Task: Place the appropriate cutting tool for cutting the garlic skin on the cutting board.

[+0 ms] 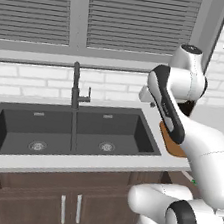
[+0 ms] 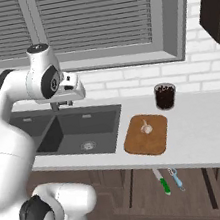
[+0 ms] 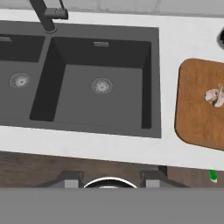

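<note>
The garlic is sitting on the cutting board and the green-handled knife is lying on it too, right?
Not quite. The garlic is on the cutting board, but the green-handled knife lies below the counter edge, beside the blue-handled tool, as the right base view shows.

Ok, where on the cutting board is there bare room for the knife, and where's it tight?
The cutting board is bare across its near half and left side. The garlic sits toward the far edge, so that part is tighter. The dark cup stands on the counter just behind the board.

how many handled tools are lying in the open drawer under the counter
2: the green-handled knife on the left and the light-blue-handled tool just to its right, both below the cutting board. The counter edge may hide others.
</note>
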Controlling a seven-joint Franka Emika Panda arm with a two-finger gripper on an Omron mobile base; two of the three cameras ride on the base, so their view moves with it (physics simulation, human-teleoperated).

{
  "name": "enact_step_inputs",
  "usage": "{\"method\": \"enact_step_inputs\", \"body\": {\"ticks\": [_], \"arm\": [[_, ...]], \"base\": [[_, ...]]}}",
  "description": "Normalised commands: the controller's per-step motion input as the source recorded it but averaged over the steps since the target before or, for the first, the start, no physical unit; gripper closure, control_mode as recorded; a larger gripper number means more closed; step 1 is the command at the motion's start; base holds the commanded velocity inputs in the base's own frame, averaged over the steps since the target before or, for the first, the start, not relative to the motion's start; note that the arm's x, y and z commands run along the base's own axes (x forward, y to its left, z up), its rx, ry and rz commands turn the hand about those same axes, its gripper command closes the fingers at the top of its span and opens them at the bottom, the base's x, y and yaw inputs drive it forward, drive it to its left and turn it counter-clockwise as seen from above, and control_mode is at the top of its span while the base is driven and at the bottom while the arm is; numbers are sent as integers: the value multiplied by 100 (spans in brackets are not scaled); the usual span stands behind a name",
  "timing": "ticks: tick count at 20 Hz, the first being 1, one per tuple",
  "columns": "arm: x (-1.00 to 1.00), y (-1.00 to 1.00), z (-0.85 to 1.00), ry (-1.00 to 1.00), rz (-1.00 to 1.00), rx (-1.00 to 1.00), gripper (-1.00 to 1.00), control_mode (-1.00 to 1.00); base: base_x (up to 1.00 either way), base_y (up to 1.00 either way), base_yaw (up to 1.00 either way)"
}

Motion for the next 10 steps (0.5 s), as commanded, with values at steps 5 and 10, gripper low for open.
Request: {"method": "enact_step_inputs", "body": {"ticks": [5, 10], "arm": [[-7, -39, -3, 1, -1, 0, -100, -100], [-22, -100, -50, 0, -5, 2, -100, -100]], "base": [[0, 0, 0], [0, 0, 0]]}}
